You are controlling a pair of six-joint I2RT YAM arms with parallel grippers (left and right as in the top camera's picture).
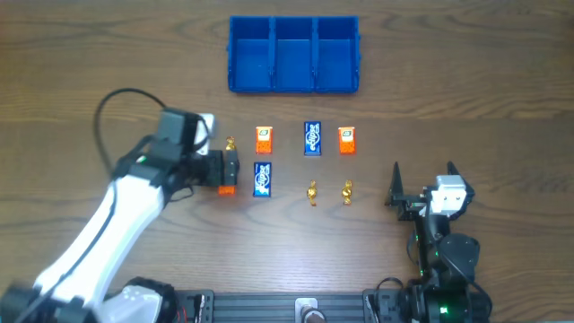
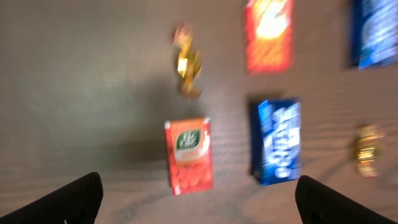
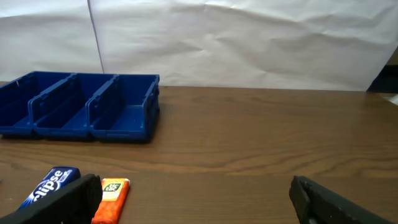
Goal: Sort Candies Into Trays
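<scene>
A blue three-compartment tray [image 1: 293, 54] stands at the far middle of the table. Candies lie in two loose rows in front of it: orange boxes [image 1: 264, 139] [image 1: 347, 140], blue packs [image 1: 312, 138] [image 1: 263, 179] and gold wrapped sweets [image 1: 311, 193] [image 1: 346, 191] [image 1: 230, 142]. My left gripper [image 1: 231, 169] hangs open above another orange box [image 2: 188, 155], which lies between its spread fingers [image 2: 81, 199] beside a blue pack [image 2: 277, 142]. At the right my right gripper [image 1: 421, 187] stands open and holds nothing, apart from the candies, facing the tray [image 3: 81, 106].
Bare wooden table lies to the left and right of the candy rows and in front of them. A black cable [image 1: 126, 94] loops above the left arm. A white backdrop rises behind the table's far edge [image 3: 249, 37].
</scene>
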